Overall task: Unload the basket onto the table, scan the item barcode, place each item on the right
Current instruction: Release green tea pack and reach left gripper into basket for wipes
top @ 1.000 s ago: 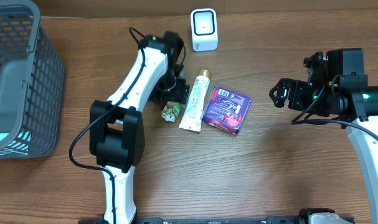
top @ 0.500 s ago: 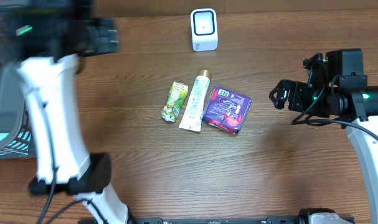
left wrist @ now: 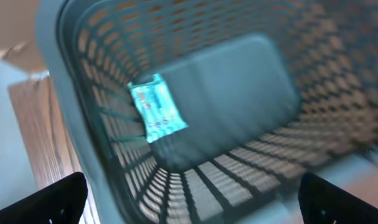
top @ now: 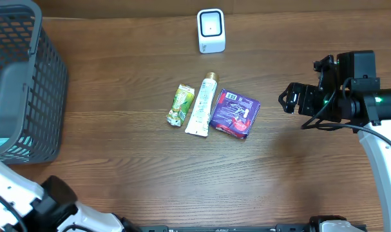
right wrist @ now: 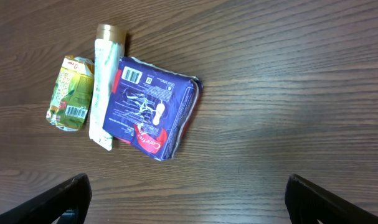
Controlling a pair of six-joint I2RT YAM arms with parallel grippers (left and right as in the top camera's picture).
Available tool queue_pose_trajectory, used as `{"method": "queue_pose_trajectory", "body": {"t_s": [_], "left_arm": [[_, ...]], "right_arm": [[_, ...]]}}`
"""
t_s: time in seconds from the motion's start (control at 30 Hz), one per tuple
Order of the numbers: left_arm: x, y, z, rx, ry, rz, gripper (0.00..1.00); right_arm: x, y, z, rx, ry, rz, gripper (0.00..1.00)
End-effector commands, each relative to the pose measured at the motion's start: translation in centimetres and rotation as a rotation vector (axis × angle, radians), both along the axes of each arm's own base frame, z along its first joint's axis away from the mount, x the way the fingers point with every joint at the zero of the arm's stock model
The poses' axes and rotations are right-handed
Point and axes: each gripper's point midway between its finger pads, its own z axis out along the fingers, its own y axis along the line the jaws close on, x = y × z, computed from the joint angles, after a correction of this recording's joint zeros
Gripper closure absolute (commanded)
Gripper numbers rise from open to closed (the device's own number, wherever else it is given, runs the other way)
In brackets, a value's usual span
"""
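The left pincer [left wrist: 192,186], spread wide and empty, is held above the basket [left wrist: 83,93], where a teal packet [left wrist: 156,112] lies. The right pincer [right wrist: 187,183] is likewise spread. Pouch [top: 180,104], tube [top: 201,109] and pack [top: 234,113] are laid side by side on the counter [top: 118,154].

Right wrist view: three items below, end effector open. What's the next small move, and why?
Probably ease the right end effector left and down toward the purple pack. It is the nearest item, its barcode faces up, the jaws stand open and empty, and the scanner stands at the table's far edge.
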Motion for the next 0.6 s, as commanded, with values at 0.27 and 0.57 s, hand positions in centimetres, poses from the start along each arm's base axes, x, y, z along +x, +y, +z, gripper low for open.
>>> {"method": "queue_pose_trajectory", "body": {"t_s": [0.27,0.57], "left_arm": [[2.9,5.8,-14.8,-0.269,0.190,0.099,0.00],[2.3,6.4,-19.7,-0.348,0.305,0.134,0.00]], "right_arm": [[0.4,0.0,1.0,0.003,-0.033,0.003,0.00],[0.4,0.0,1.0,0.003,-0.032,0.002,0.00]]}}
